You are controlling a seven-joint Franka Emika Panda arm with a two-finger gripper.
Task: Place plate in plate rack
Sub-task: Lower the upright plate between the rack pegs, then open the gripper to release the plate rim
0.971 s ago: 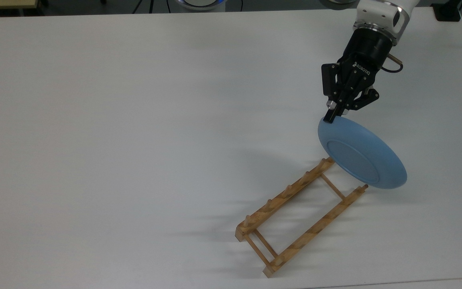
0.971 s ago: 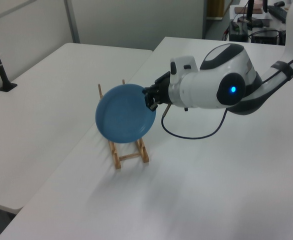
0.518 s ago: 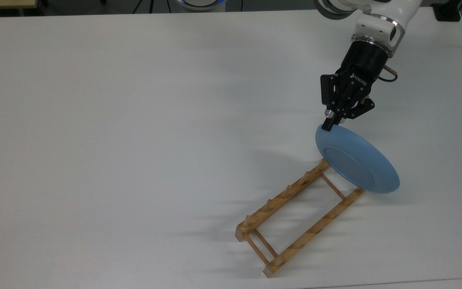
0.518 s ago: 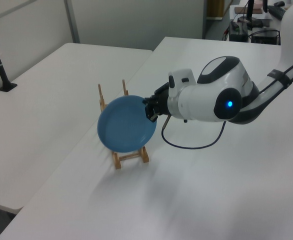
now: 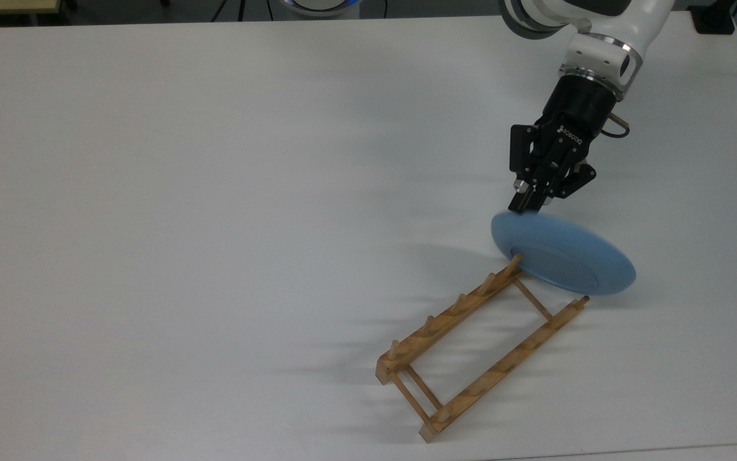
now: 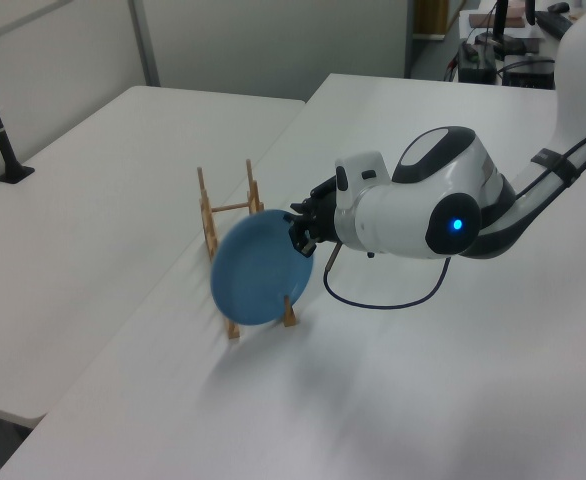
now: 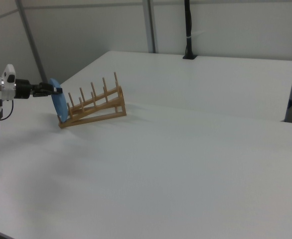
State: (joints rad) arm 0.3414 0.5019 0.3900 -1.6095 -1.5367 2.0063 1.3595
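Gripper (image 5: pixel 524 203) fingers open around the plate's upper rim, letting it go tilted in the plate rack (image 5: pixel 477 347) end nearest the arm, and I judge that this release may let it pivot, strike a peg and shove the rack across the table (image 5: pixel 214 192).

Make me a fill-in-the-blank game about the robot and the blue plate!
1. The gripper is releasing the rim of a light-____ plate.
2. The plate rack is made of ____.
3. In the right view, the plate is at the rack's ____ end.
4. The rack stands on a ____ table.

Missing words: blue; wood; left; white
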